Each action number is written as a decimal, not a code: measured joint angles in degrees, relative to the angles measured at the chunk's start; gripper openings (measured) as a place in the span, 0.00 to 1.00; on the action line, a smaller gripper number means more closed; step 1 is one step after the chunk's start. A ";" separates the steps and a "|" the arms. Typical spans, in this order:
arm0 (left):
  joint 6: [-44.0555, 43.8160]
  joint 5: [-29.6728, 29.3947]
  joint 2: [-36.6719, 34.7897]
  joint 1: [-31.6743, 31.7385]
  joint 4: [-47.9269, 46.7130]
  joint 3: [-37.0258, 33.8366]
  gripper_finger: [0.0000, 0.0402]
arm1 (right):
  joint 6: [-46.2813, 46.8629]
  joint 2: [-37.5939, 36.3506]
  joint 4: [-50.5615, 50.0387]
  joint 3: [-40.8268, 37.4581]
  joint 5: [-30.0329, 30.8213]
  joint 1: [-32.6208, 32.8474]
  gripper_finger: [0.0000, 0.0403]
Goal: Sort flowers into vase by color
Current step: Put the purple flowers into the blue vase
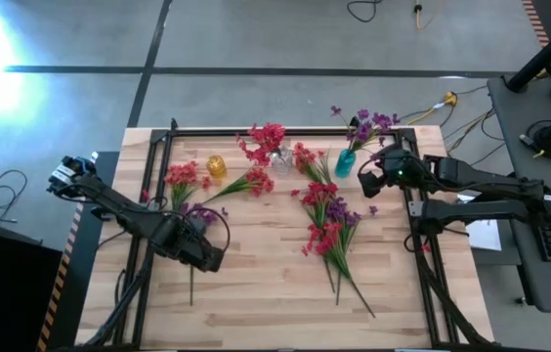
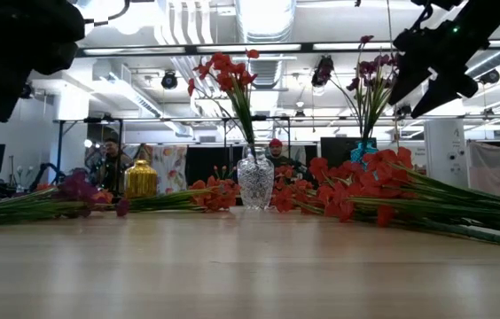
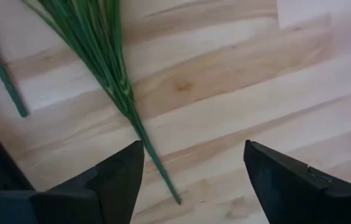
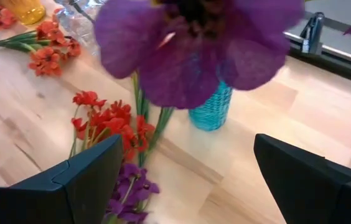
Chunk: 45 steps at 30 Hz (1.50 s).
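Red flowers stand in a clear glass vase (image 1: pixel 279 159) and purple ones (image 4: pixel 194 43) in a teal vase (image 4: pixel 211 112) at the far side. Loose red and purple sprigs lie flat in a centre pile (image 1: pixel 329 223) and a left pile (image 1: pixel 184 182). My left gripper (image 3: pixel 194 165) hangs open, pointing down over the thin end of a bundle of green stems (image 3: pixel 110 68) on the wood, at the near left (image 1: pixel 205 258). My right gripper (image 4: pixel 188 180) is open beside the teal vase (image 1: pixel 346 162), slanting down, with a purple blossom close before its camera.
A small gold vase (image 1: pixel 216 166) stands left of the glass vase. A single stem (image 1: pixel 191 284) lies near my left gripper. Bare wood stretches along the table's near edge (image 1: pixel 275 323). A black frame rail (image 1: pixel 285 130) borders the far side.
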 joint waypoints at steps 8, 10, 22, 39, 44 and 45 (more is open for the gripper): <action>-1.04 -3.33 0.00 -0.97 -9.63 0.00 0.65 | 1.09 -0.02 -0.03 0.66 -3.75 0.49 0.87; -1.21 -5.47 0.00 -0.63 -12.28 0.00 0.65 | 0.98 0.00 -0.07 0.66 -3.74 0.49 0.87; -2.91 -11.29 5.18 -0.21 -4.31 -2.44 0.65 | -0.11 0.00 -0.07 0.66 -3.74 0.49 0.87; -2.93 -6.00 18.88 -0.48 -4.34 -2.60 0.63 | -0.22 -0.07 -0.56 0.66 -4.18 0.49 0.87; -3.53 -5.91 20.40 -0.63 -3.68 -2.61 0.55 | -0.63 -0.07 -0.53 0.66 -4.18 0.49 0.87; -3.40 -5.83 20.56 -0.63 -3.49 -2.64 0.52 | -0.72 -0.09 -0.54 0.66 -4.18 0.49 0.87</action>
